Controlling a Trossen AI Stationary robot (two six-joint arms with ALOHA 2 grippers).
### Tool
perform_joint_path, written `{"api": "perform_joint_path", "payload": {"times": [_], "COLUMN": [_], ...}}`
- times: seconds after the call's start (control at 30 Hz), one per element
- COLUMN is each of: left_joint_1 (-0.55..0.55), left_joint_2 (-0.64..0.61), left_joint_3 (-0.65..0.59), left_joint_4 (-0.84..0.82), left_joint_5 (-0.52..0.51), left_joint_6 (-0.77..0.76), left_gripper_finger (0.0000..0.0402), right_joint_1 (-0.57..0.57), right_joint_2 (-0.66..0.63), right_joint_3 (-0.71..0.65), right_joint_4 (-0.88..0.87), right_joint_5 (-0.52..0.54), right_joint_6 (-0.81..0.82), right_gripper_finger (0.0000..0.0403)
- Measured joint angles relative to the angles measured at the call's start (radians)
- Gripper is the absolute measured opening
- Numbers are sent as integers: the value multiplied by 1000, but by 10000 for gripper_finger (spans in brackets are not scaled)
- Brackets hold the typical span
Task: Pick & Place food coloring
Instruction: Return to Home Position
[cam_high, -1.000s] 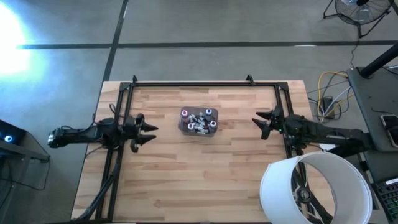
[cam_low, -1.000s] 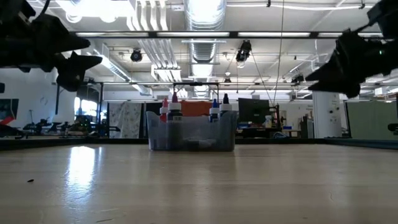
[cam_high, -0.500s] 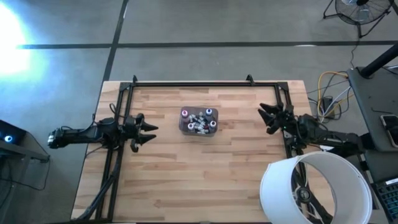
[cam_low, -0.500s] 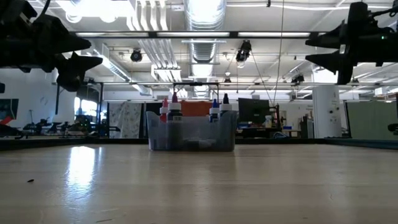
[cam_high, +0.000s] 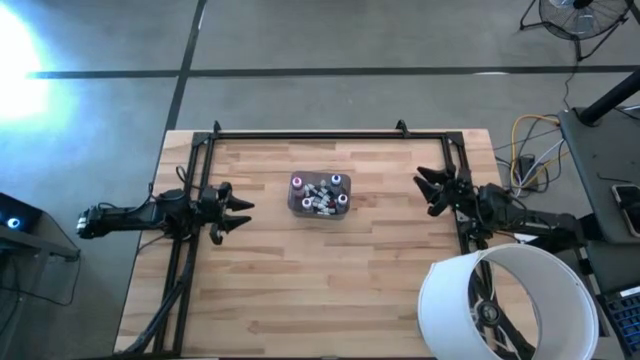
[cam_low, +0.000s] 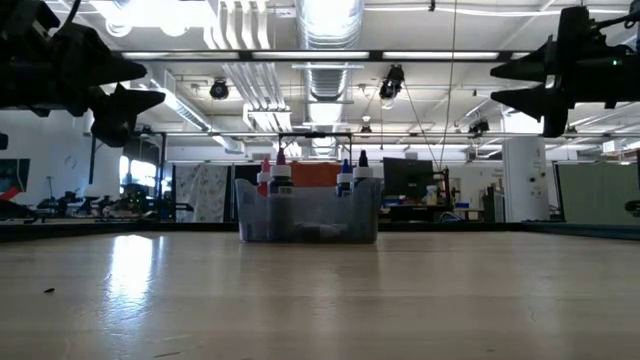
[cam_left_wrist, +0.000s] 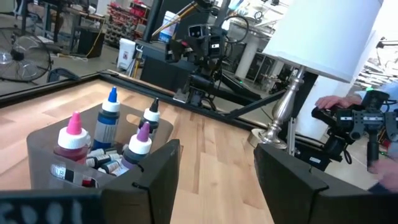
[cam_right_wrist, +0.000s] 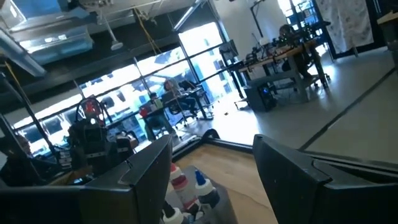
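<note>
The food coloring bottles (cam_high: 319, 195) stand and lie inside a grey translucent tub (cam_high: 296, 204) at the table's middle. In the left wrist view their pink, blue, purple and black caps (cam_left_wrist: 112, 98) stick up above the tub wall (cam_left_wrist: 43, 155). In the low view the caps (cam_low: 280, 165) show over the tub (cam_low: 308, 220). My left gripper (cam_high: 243, 213) hovers open to the tub's left, pointing at it (cam_left_wrist: 217, 180). My right gripper (cam_high: 424, 192) hovers open to the tub's right, level and well above the table (cam_low: 500, 85), with the bottles (cam_right_wrist: 186, 186) ahead of it.
A white lampshade (cam_high: 500, 300) on a metal stand (cam_left_wrist: 283, 118) stands at the table's near right corner. A black frame rail (cam_high: 320, 133) runs along the far edge and down both sides. Bare wood (cam_high: 320, 290) lies near of the tub. A person's hand (cam_left_wrist: 339, 102) shows beyond the table.
My right gripper has risen and tipped from slanting down toward the table to level, drawing back a little toward the table's right and far edges; then it has held still. It has stayed open. The tub and bottles have not moved.
</note>
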Motion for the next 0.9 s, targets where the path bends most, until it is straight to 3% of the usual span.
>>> {"api": "perform_joint_path", "payload": {"times": [0.17,0.37,0.47,0.6,0.67,0.77,0.9], "left_joint_1": [0,0,0,0,0,0,0], "left_joint_2": [0,0,0,0,0,0,0], "left_joint_3": [0,2,3,3,3,3,3], "left_joint_4": [0,-1,-1,-1,-1,-1,-1], "left_joint_5": [0,0,2,2,2,2,1], "left_joint_6": [0,0,0,0,0,0,0], "left_gripper_finger": [184,184,184,184,184,184,184], "right_joint_1": [20,60,93,107,105,105,107], "right_joint_2": [0,0,0,0,0,0,0], "right_joint_3": [0,1,1,1,1,1,1], "right_joint_4": [-7,6,12,4,-15,-22,-57], "right_joint_5": [0,-81,-286,-655,-768,-785,-704], "right_joint_6": [-169,-75,-208,-335,-361,-365,-344], "right_gripper_finger": [219,219,219,219,219,219,219]}}
